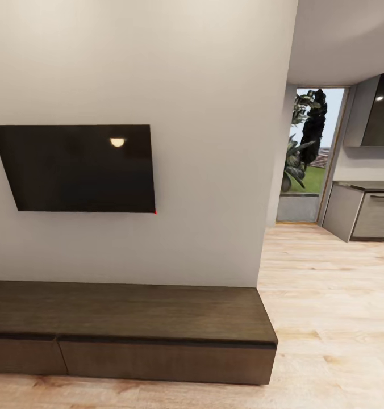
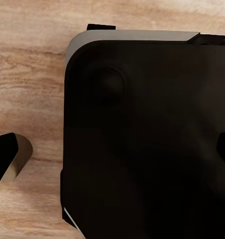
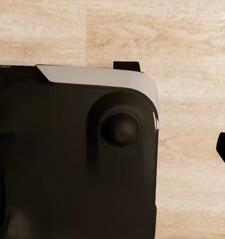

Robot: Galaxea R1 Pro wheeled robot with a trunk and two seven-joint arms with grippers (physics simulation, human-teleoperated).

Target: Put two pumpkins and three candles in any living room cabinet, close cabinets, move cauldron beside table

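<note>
closed cabinet (image 1: 129, 335), wall television (image 1: 78, 168), perhaps off

Head view faces wall above cabinet (image 1: 129, 318); wrist views look down, probably at robot base (image 2: 142, 149), both over floor (image 3: 192, 40).

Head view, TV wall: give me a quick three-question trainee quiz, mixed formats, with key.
1. True or false: both visible drawer fronts of the cabinet are shut.
2. Multiple choice: what hangs on the wall above the cabinet? A) a mirror B) a dark TV screen C) a shelf
3. Fill in: the floor is light ____ planking.

Key: 1 true; 2 B; 3 wood
</note>
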